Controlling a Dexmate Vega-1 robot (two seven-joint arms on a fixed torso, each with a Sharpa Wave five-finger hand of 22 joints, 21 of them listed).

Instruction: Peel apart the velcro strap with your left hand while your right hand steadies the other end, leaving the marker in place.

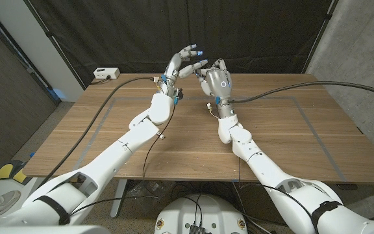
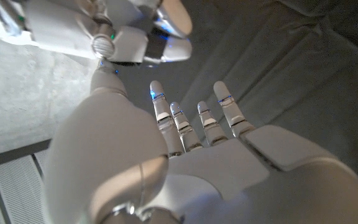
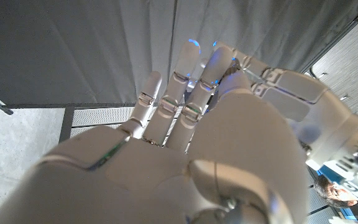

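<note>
Head view: my left hand [image 1: 184, 62] and right hand [image 1: 217, 79] hover raised, close together above the far side of the brown wooden table [image 1: 291, 136], the left part open, the right nearly closed. Whether a strap is pinched between them, I cannot tell; strap and marker unlocated.

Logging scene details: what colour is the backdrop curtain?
Black backdrop curtain, clearest in the head view.
</note>
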